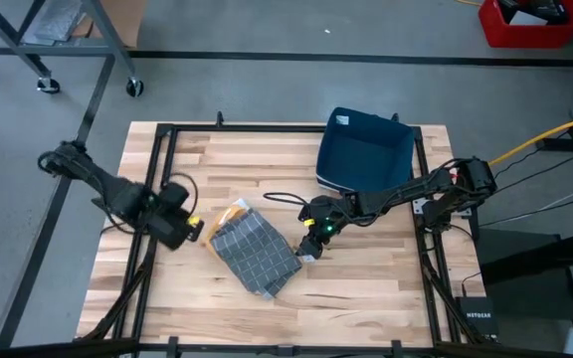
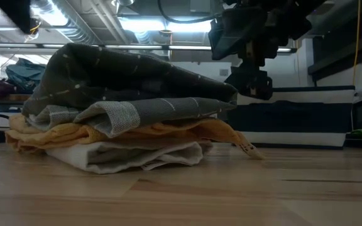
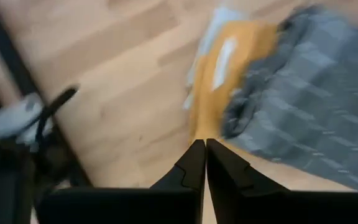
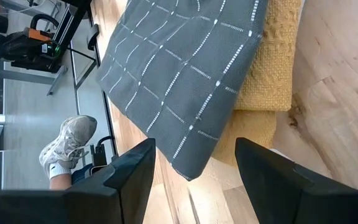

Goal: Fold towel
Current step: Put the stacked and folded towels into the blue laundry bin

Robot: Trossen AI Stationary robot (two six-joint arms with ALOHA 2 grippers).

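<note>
while the folded grey towel (image 1: 255, 254) lies mid-counter (image 1: 366, 298) atop yellow cloths (image 1: 233, 215), the right gripper (image 1: 313, 239) hovers at its edge, released wide and holding nothing; the left gripper (image 1: 195, 230), clenched empty, sits just beside the pile.

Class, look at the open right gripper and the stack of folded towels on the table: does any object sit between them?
Nothing visible does. The right gripper hangs open at the edge of the grey checked towel, which tops the stack, with only bare wooden table nearby. The blue bin sits behind it, out of the way.
</note>
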